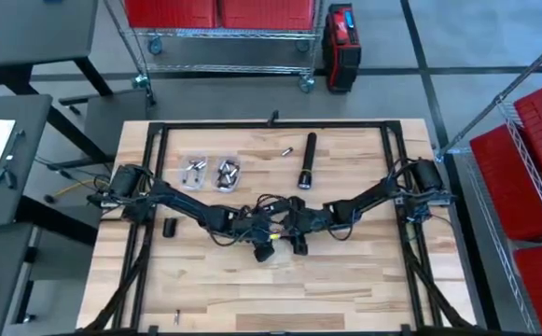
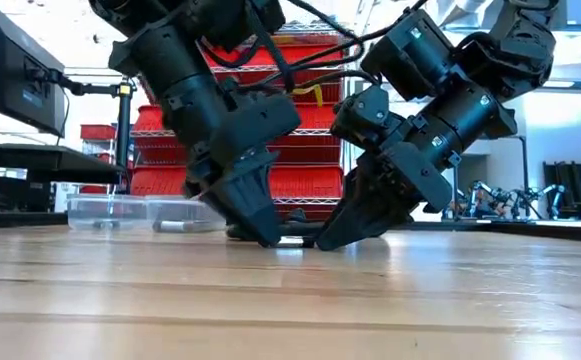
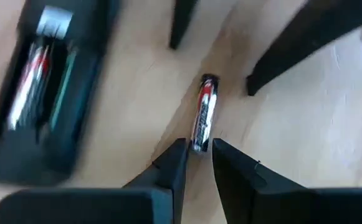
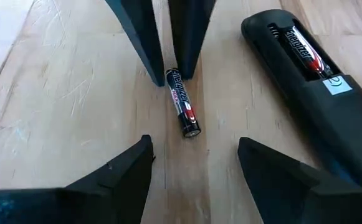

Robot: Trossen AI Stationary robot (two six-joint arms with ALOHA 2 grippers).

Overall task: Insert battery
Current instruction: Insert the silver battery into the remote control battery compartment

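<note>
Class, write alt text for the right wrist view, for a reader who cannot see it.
A loose battery lies on the wooden table, one end between the left pincer fingers, the other facing the open right pincer. Beside it, a black remote lies with its compartment open, one battery fitted.

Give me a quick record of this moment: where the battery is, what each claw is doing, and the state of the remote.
battery: loose, lying flat on the table
left claw: closing around one end of the battery
right claw: open, facing the battery, not touching it
remote: beside the battery, cover off, one battery already inside
step: battery not yet inserted
</note>
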